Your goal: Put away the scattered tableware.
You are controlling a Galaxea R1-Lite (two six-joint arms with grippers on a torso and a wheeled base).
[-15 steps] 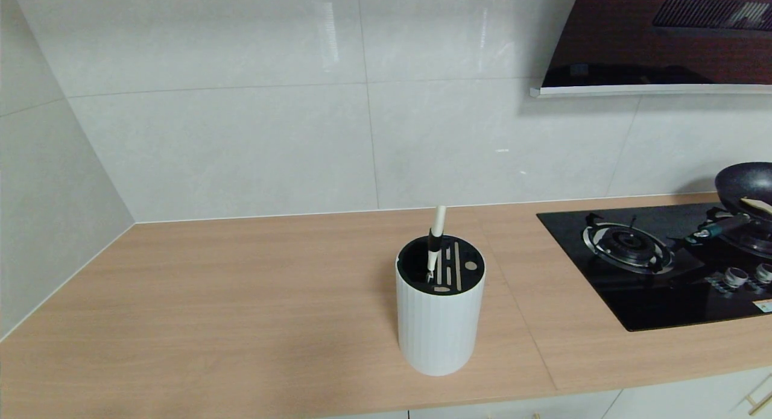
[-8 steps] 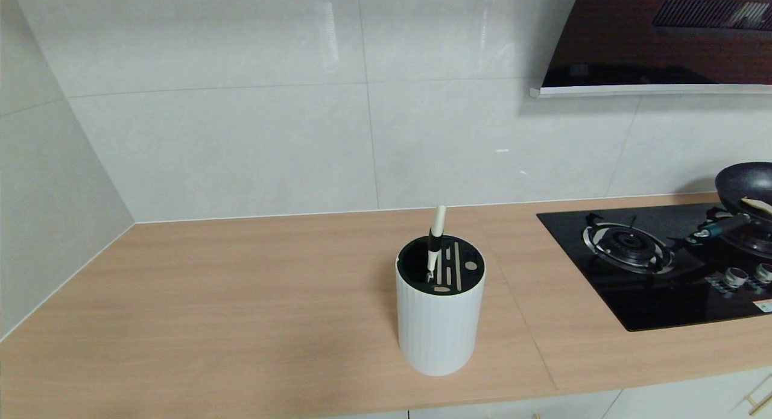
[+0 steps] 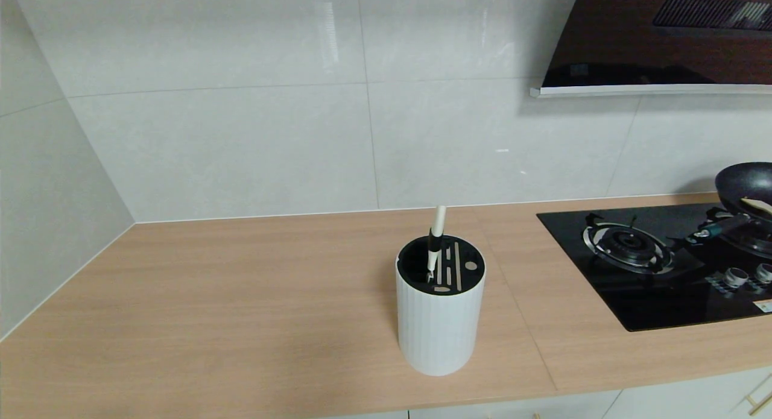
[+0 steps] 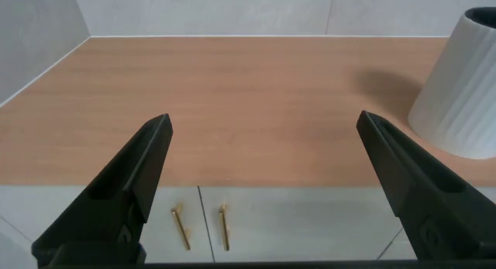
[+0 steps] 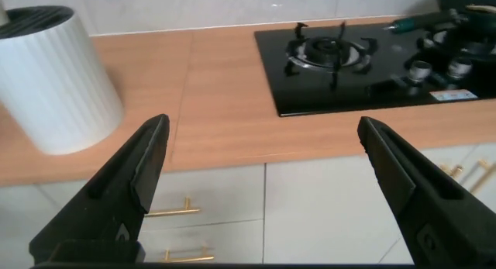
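One utensil stowed in the ribbed holder, both end effectors apart

One white cylindrical holder (image 3: 440, 322) stands upright on the counter (image 3: 241, 298). Its wall is ribbed with fine vertical grooves and looks matte. Its flat round top is black, cut with long narrow slots on the side toward the hob and a wide open well on the other side. A cream-handled utensil (image 3: 435, 238) stands in that well, leaning a little toward the wall behind the holder. Its slim rounded handle rises above the rim, with a black band lower down and a bit of metal below that. What kind of utensil it is cannot be told.

The counter is smooth, pale wood-grain laminate. Behind the holder rise large glossy grey-white wall tiles (image 3: 241, 135). Well apart from the holder, on the robot's right of it, a black glass hob (image 3: 657, 292) is set into the counter. It has a round metal burner (image 3: 627, 245) and a dark rounded pan (image 3: 745, 182) on its far side. A dark glossy hood (image 3: 657, 39) hangs above the hob.

The left end effector (image 4: 267, 195) is off the counter's front edge, its two dark wedge-shaped fingers spread wide, holding nothing. The right end effector (image 5: 263, 195) is likewise off the edge, fingers wide apart and empty. Slim gold bar handles (image 4: 179, 226) sit on the pale cabinet fronts below.
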